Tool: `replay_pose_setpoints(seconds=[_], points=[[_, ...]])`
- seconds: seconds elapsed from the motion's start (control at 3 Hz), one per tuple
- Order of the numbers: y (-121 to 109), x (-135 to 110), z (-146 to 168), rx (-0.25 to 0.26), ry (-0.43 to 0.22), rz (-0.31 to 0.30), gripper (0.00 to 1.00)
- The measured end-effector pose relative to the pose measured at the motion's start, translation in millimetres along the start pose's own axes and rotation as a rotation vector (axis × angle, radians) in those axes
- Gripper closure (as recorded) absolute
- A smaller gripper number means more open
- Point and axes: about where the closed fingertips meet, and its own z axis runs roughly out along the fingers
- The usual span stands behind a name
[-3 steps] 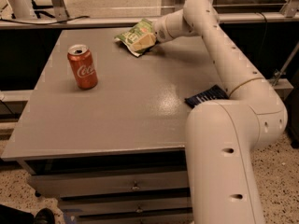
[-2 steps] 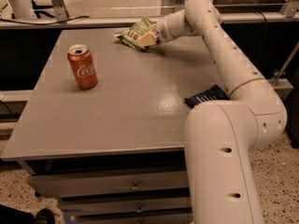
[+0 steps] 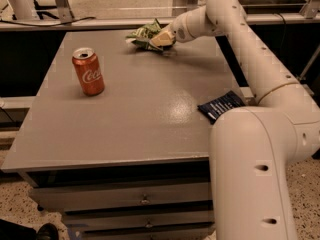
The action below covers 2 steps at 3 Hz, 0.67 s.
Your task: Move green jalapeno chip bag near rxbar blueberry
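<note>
Since a second ago we see the bag (image 3: 144, 33) bunched tighter and drawn a little toward the far edge of the bench (image 3: 135, 124), still resting on the surface. The gripper (image 3: 161, 38) sits at the far side, jaws clamped on the bag's right end (the green crumples out to their left). The bar (image 3: 221, 105) lies well apart at the right edge, and the can (image 3: 88, 71) stands at the left.
</note>
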Motion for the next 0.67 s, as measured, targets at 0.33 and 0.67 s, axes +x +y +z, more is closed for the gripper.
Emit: replay_pose_setpoints(seconds=[0.33, 0.67], points=[[17, -13, -46, 0.0, -0.019, -0.029, 1.0], [42, -13, -98, 0.006, -0.009, -0.035, 1.0]])
